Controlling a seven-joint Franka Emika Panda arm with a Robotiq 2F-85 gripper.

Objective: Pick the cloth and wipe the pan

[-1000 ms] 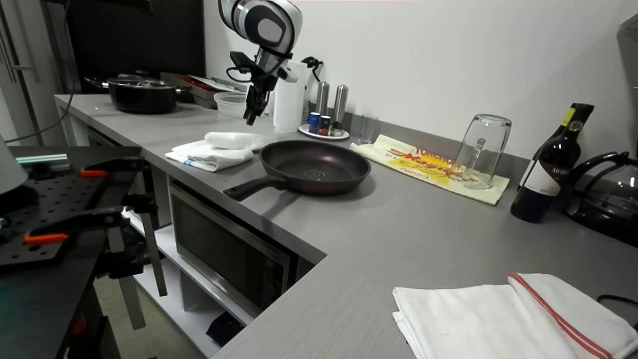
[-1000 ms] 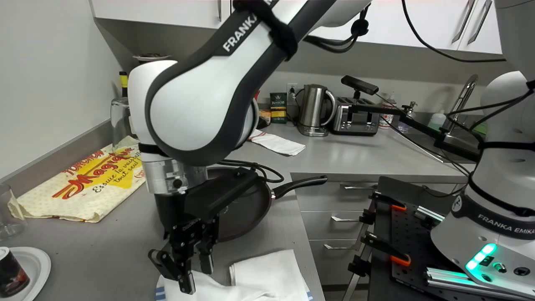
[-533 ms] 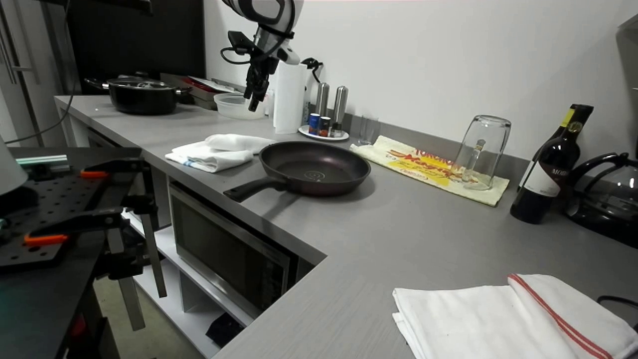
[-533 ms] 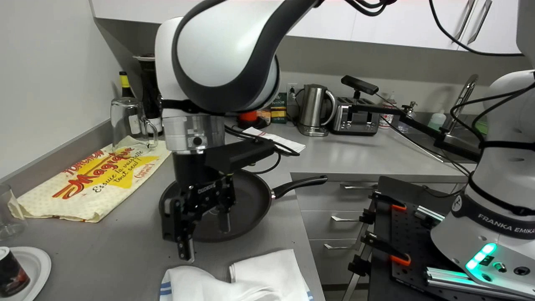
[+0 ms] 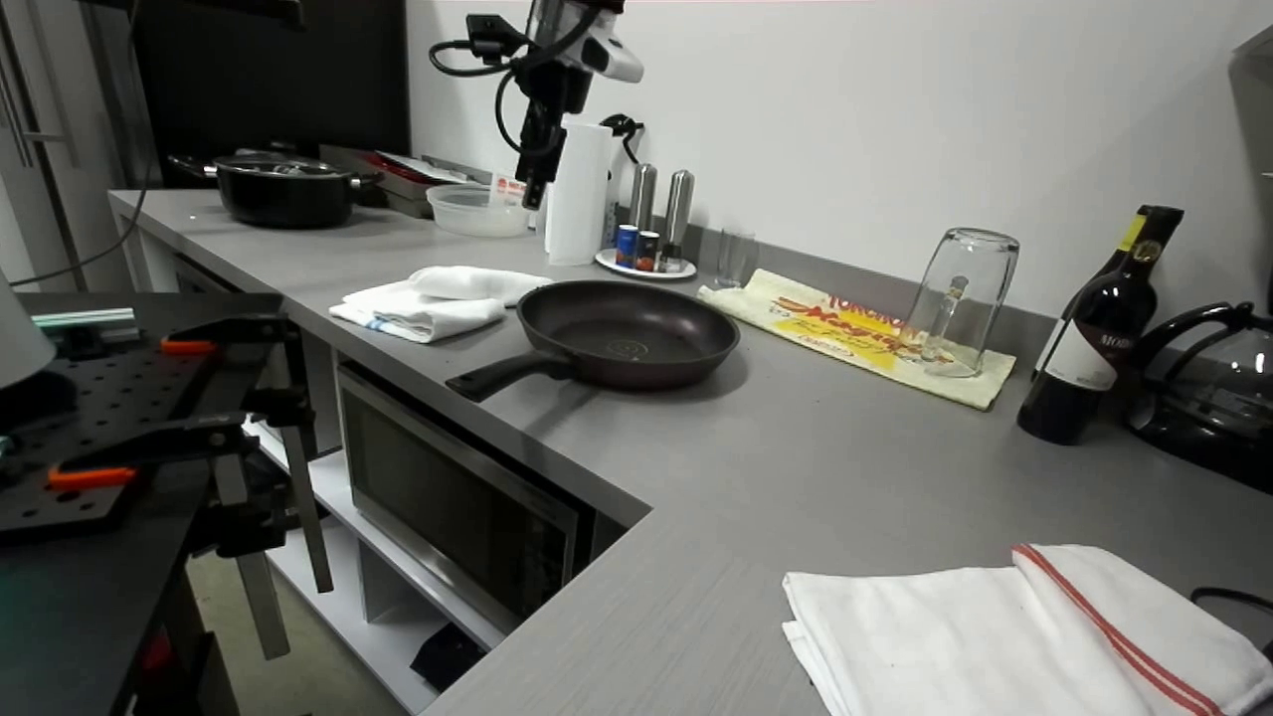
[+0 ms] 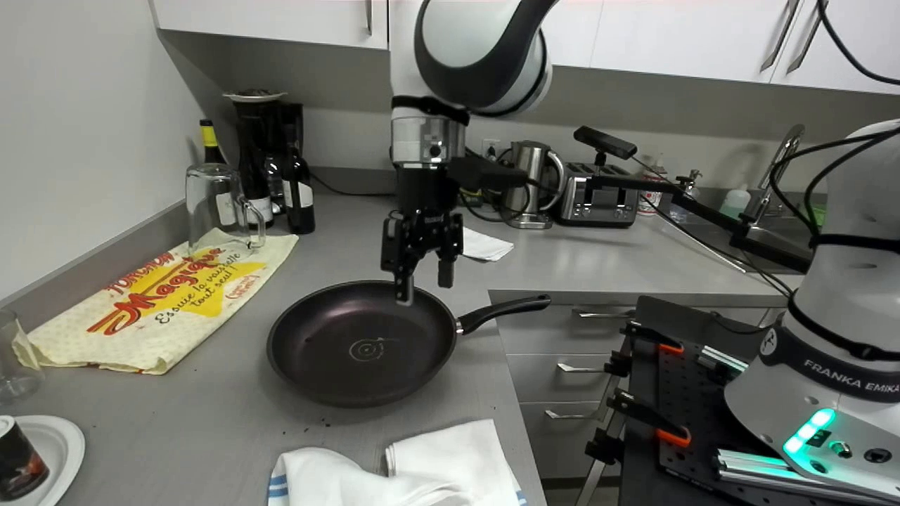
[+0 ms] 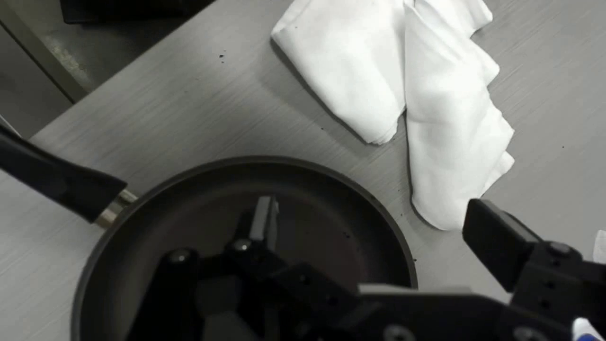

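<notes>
Fingers (image 7: 494, 244) stood wide; we judged the white cloth (image 7: 438, 104), upper right in wrist view, soft, light, best pinched across its fold.

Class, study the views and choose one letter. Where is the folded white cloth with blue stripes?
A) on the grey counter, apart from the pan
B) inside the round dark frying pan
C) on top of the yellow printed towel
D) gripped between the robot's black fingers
A, since in an exterior view the folded white cloth with blue stripes lies on the grey counter, a strip of which shows between it and the round dark frying pan.
</notes>
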